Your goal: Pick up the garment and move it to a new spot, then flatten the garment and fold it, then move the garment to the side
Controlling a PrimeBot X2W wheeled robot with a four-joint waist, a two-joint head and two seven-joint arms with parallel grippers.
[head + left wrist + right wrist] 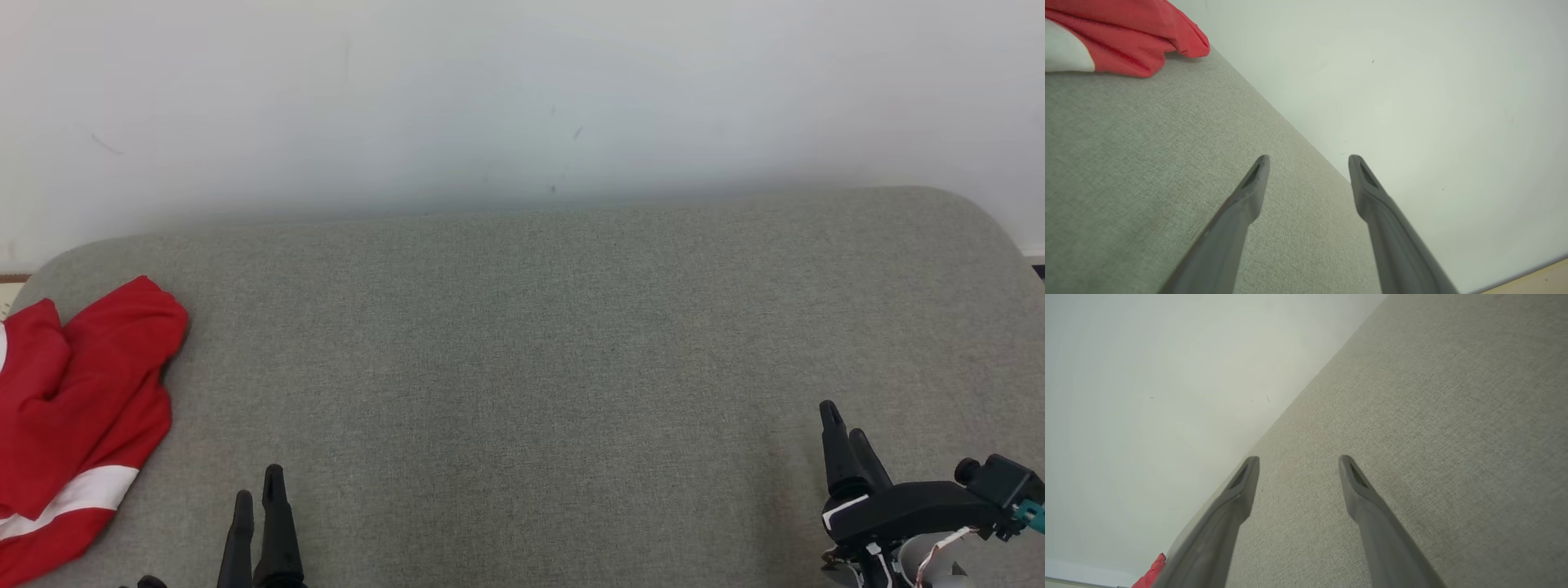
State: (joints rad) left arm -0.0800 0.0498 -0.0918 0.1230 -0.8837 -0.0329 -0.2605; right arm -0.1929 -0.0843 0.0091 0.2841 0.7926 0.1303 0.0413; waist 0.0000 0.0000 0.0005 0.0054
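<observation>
Red garment (77, 408) bunched at the left edge of the frame; both your grippers hold nothing.

You see it crumpled at the lower left of the head view, red with a white band, running off the frame's left side near the rounded corner of the grey padded surface (531, 367). Bare fabric stretches from centre to right, and its far edge meets the white wall (522, 98). Your left gripper (258, 483) sits at bottom left, near the cloth, fingers apart. Your right gripper (842, 420), at lower right, is likewise spread.

Grey fabric surface (571, 343) bears a red garment (82, 400), left end.
</observation>
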